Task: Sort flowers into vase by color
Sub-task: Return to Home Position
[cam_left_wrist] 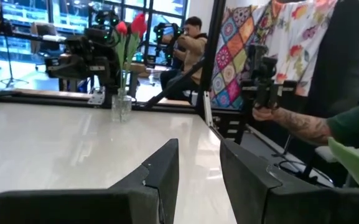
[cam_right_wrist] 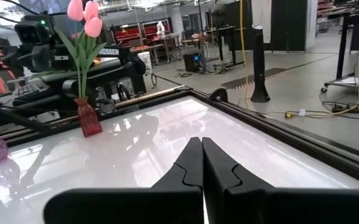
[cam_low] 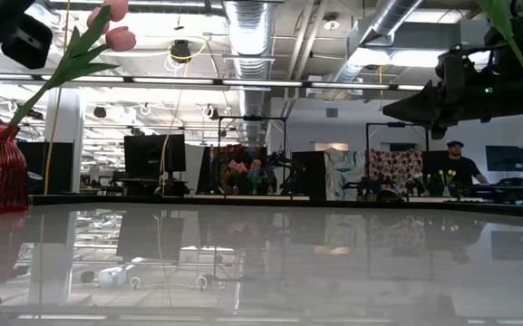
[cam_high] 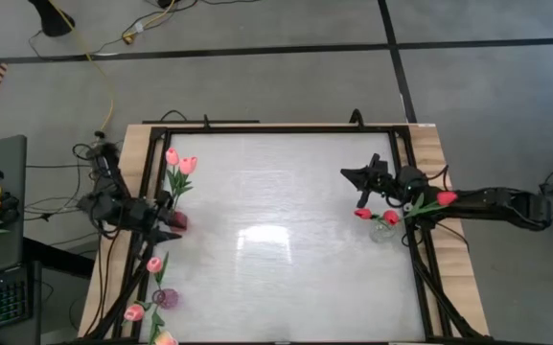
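**Sorting appears finished**

Pale-pink tulips (cam_high: 153,264) fill the small purple vase (cam_high: 166,298), pink tulips (cam_high: 188,165) the ribbed red vase (cam_high: 178,220) just beside the left gripper (cam_left_wrist: 198,149) — gaping and empty. Farther off, red tulips (cam_high: 363,214) stand in the clear glass vase (cam_high: 382,231) near the right gripper (cam_right_wrist: 202,142), pinched closed on nothing.

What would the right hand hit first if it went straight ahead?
Probably nothing soon: the right hand points across the table toward its dark edge rail; the red vase stands off to the side.
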You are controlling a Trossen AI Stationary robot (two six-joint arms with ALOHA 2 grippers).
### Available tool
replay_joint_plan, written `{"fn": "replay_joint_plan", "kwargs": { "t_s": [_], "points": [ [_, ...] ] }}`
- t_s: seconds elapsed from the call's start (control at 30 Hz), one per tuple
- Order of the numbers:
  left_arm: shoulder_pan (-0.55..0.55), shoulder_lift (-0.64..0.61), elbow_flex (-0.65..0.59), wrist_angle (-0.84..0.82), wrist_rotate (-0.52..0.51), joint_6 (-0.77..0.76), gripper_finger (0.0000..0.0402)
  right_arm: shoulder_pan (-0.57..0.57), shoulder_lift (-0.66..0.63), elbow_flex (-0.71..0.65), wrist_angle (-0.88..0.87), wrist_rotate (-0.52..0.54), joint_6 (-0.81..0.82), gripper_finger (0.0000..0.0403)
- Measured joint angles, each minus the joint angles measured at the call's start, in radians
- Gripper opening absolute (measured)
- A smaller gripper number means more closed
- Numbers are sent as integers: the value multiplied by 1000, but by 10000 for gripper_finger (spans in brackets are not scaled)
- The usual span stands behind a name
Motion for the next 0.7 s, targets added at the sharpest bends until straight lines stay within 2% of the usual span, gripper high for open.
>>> {"fn": "replay_joint_plan", "kwargs": {
  "t_s": [0.27, 0.7],
  "points": [
    [154, 0, -7, 14, 152, 25, 105, -6, 0, 0, 2, -23, 11, 19],
    [512, 0, -7, 10, 458, 52, 105, -9, 0, -1, 0, -127, 11, 19]
  ]
}}
